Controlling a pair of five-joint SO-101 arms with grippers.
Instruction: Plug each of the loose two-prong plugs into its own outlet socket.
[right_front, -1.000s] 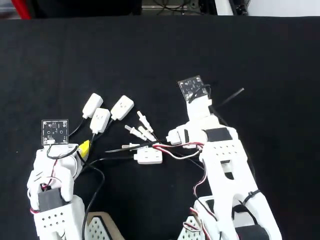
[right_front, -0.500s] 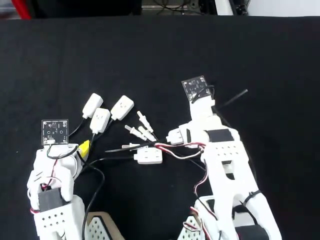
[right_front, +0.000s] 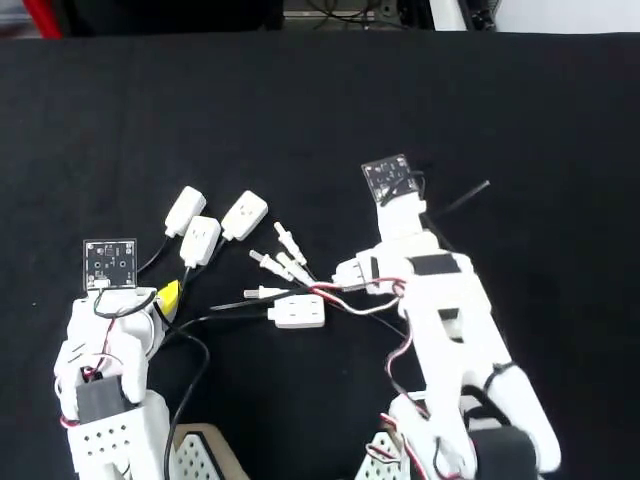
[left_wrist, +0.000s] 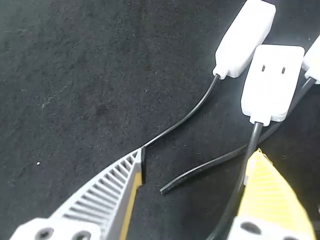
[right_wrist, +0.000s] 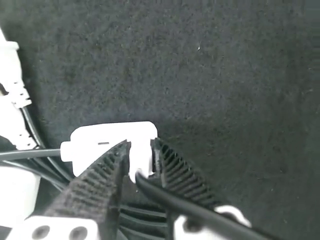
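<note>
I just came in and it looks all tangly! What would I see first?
A bunch of white sockets and little plugs lies on the black table. The right gripper sits at one socket; the left gripper, open, faces the others.

outlet socket (right_wrist: 100, 140) | near edge hidden behind right gripper (right_wrist: 140, 146) (grip unclear) | another socket (left_wrist: 313, 64) cropped at picture edge

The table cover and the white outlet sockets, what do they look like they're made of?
Table cover: looks like black felt or a similar cloth, matte, with a fuzzy, speckled nap and small lint flecks. Outlet sockets: likely moulded plastic, white and smooth with a slight sheen, rounded edges and clean-cut slots.
</note>
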